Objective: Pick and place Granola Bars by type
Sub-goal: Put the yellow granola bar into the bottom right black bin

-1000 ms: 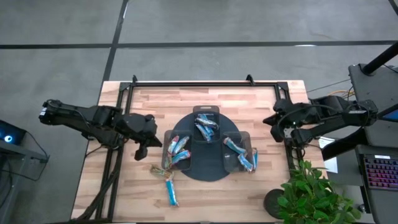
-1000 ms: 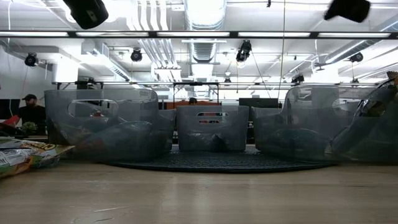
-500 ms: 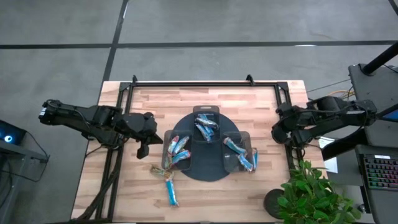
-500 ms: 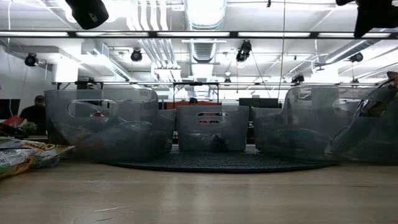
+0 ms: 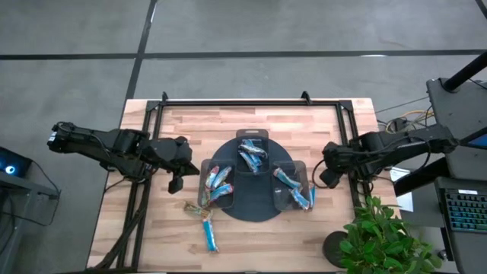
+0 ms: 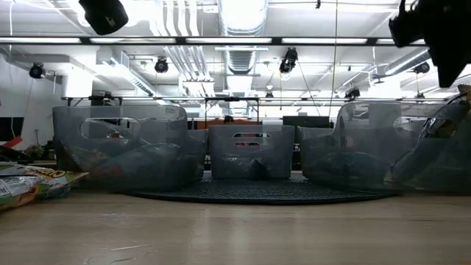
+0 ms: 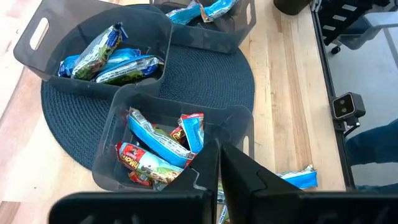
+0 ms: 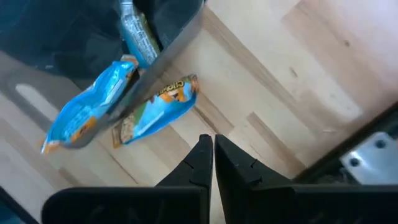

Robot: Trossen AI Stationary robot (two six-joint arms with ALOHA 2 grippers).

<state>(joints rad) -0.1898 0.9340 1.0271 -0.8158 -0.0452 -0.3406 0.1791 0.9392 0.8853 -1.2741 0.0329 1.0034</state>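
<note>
Right gripper [image 5: 329,172] has swung in from the table edge toward the right bin [image 5: 298,176], jaws shut, empty; likely lining up a pick. Left gripper [image 5: 174,183] unmoved, shut, empty, beside the left bin [image 5: 205,176]. Loose granola bars [image 5: 207,225] lie below it.

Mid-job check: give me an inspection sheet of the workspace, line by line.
Surface: wooden table, dark round mat at centre.
Job's things: granola bars in three clear bins; loose bars on the table by the left bin; one blue bar outside the right bin.
Clutter: nothing seen.
Grippers: left gripper shut, empty, beside the left bin; right gripper shut, empty, near the right bin.
Cables: bundle behind the right arm.
Surroundings: potted plant, keyboard.
</note>
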